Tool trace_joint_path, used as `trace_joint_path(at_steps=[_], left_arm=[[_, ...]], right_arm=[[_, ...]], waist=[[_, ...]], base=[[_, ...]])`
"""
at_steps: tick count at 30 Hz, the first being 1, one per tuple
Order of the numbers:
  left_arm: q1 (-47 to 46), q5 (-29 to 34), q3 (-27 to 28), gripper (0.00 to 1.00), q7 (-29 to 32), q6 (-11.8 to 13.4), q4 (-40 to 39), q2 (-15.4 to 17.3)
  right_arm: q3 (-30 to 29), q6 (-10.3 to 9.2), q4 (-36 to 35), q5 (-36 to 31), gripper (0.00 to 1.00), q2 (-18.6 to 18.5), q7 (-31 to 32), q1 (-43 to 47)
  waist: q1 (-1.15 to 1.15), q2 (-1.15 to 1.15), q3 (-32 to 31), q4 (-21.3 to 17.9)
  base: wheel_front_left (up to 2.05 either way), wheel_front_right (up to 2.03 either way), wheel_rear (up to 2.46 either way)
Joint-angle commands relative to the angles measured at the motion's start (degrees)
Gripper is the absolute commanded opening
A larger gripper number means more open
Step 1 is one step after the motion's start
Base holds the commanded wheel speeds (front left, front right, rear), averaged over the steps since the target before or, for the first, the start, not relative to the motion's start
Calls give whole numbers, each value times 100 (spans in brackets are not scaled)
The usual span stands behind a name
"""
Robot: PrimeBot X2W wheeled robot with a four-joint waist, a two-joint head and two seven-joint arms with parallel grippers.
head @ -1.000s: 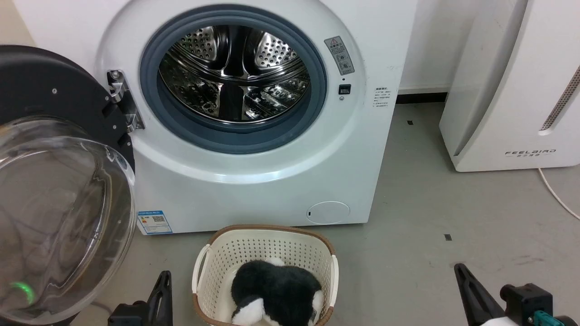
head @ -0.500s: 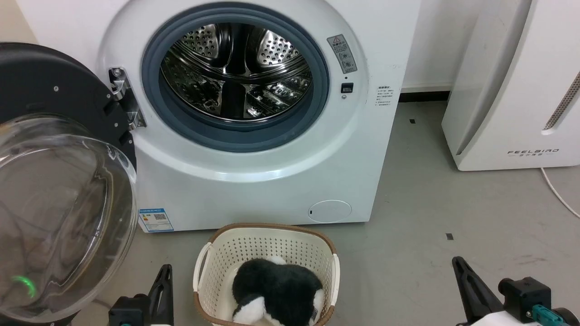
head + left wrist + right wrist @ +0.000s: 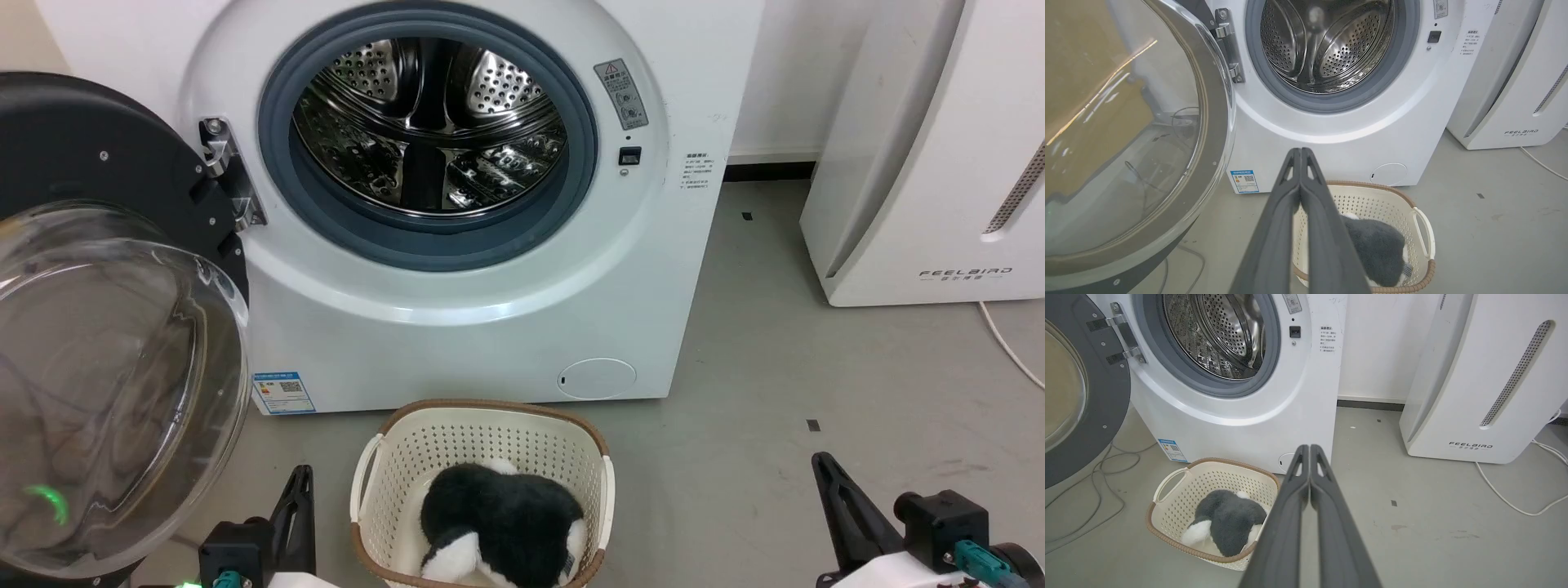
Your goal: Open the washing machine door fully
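Head view has the washing machine door (image 3: 106, 327) swung wide out left of the drum opening (image 3: 429, 131), hanging off its metal hinge (image 3: 227, 173). Its matte dark back and bulging clear glass bowl face us, so I'd call this basically done. Left wrist view: left pincer (image 3: 1300, 152) pressed together, empty, parked low below the drum opening since nothing needs gripping. Right wrist view: right pincer (image 3: 1309, 447) likewise together, empty, below-right of the drum opening.

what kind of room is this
Probably a laundry corner, at home or in a test room: a front-loading washing machine with its door swung open, a laundry basket in front, and a white standing appliance beside it.
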Motion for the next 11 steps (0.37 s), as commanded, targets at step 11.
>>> trace_joint_path(at_steps=[11], left_arm=[[-195, 121, 60, 0, 81, -103, -52, -61]], right_arm=[[23, 2, 39, -86, 0, 11, -49, -169]], waist=[[-1, 0, 22, 23]], base=[[0, 0, 0]])
